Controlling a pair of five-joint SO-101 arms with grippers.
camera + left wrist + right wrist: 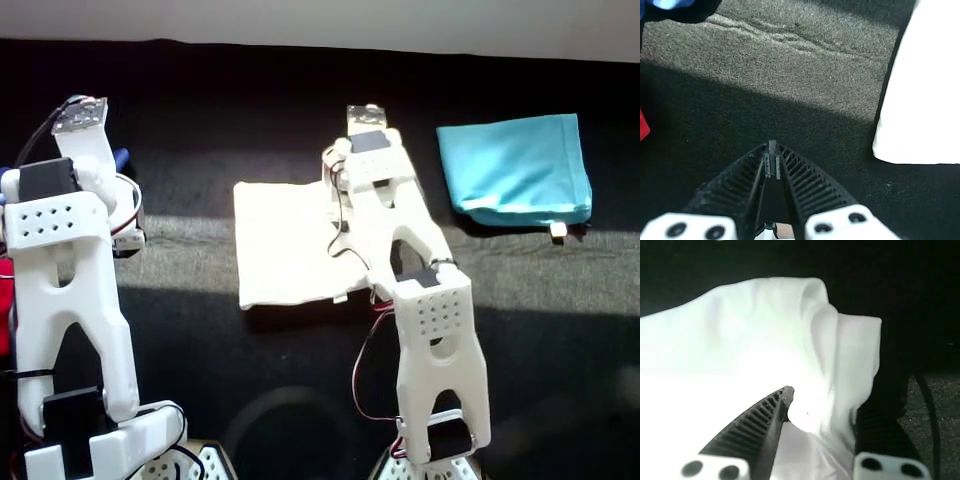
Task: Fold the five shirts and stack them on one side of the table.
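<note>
Right gripper [826, 402] jaws partly apart, straddling bunched fold of white shirt [285, 245] mid table [200, 370]; risk: catches one layer only, drags shirt crooked. Left gripper [771, 157] closed, empty, near shirt edge. Teal shirt [515, 170] folded, well apart

The table cover [790, 65] is dark, matt cloth with a coarse, felt-like nap. The white shirt [285, 245] is soft, smooth cloth, creased where it bunches. The teal shirt [515, 165] is matt cloth too. The left arm [60, 250] is smooth white plastic, and the left gripper [771, 150] is black ribbed plastic.
</note>
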